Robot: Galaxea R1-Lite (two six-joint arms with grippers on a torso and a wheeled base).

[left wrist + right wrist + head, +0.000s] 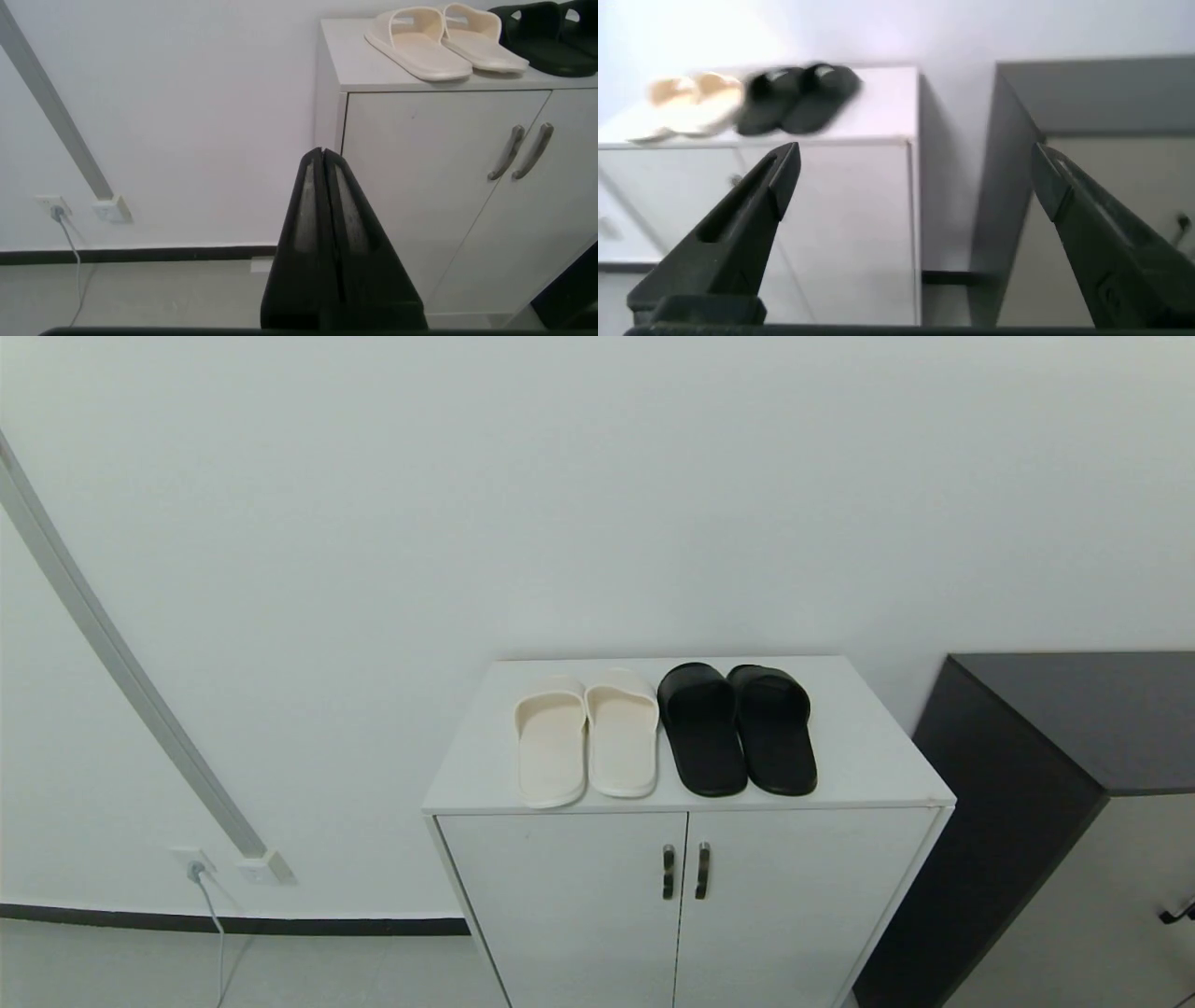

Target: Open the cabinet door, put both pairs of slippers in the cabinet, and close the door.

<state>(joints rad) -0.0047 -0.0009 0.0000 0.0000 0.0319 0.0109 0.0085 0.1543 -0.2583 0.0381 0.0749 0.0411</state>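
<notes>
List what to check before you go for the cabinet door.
1. Cabinet doors both closed, so opening comes first: ok.
2. Handles free of obstruction: ok.
3. Cream slippers side by side on the cabinet top: ok.
4. Black slippers right next to them, on the robot's right: ok.
5. Right gripper open, ready for a handle: ok.
6. Left gripper open: not ok, it is shut.

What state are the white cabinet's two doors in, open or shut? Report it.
Shut. Both white cabinet doors sit flush, edges meeting between the two dark handles; no interior shows.
</notes>
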